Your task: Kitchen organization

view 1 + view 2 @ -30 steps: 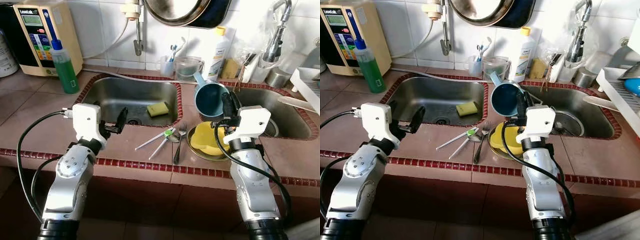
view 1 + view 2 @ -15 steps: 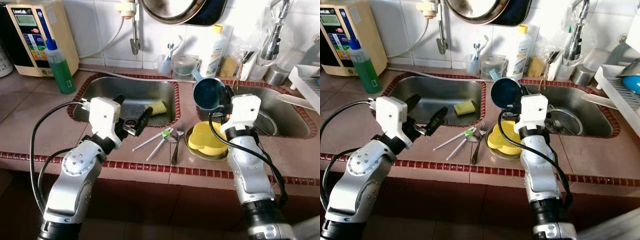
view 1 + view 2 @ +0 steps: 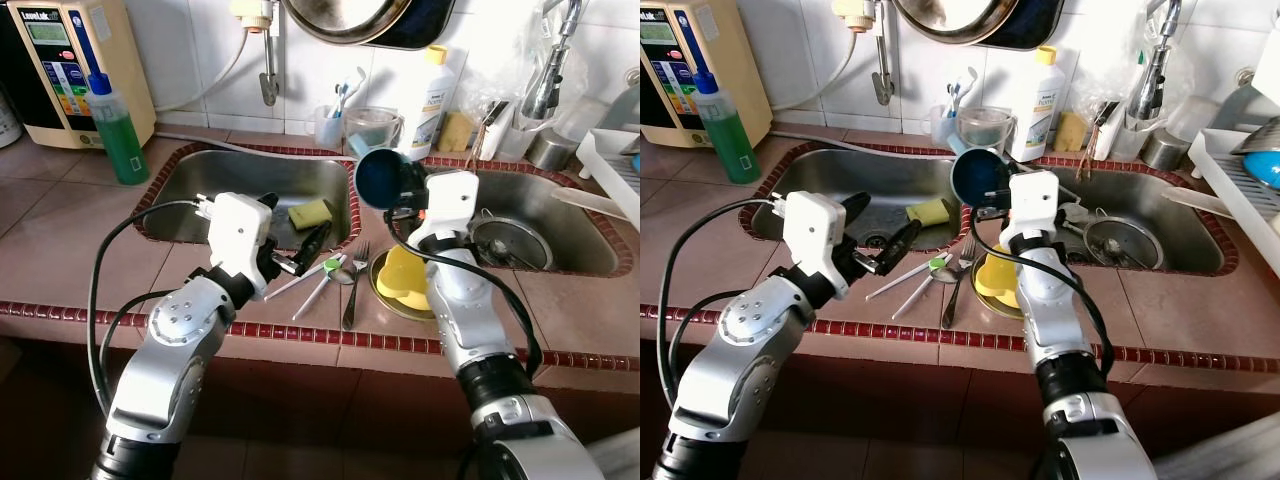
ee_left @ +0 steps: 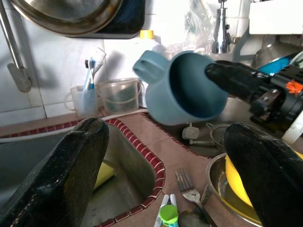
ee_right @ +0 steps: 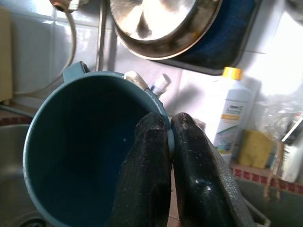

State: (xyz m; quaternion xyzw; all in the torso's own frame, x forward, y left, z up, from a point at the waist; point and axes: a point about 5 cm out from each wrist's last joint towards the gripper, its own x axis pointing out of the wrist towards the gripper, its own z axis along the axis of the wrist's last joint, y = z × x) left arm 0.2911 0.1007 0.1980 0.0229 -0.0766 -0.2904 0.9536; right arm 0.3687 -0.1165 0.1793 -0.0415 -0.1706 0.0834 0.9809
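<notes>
Our right gripper (image 5: 168, 142) has its jaws clamped on the rim of the blue cup (image 3: 385, 178), held in the air over the strip of worktop (image 3: 60, 240) between the two sinks, mouth tipped toward us. Left gripper (image 3: 295, 245) jaws stand apart (nothing held), well above the worktop by the left sink (image 3: 225, 185); cup sits ahead of them and higher, so the left arm is nearest the spoons (image 3: 325, 275) and fork (image 3: 357, 275). White bottle (image 3: 1045, 85) label reads "home".

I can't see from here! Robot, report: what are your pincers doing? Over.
Right pincer shut on blue cup rim, cup held above the counter. Left pincer open, near cutlery. Nothing blocking.
</notes>
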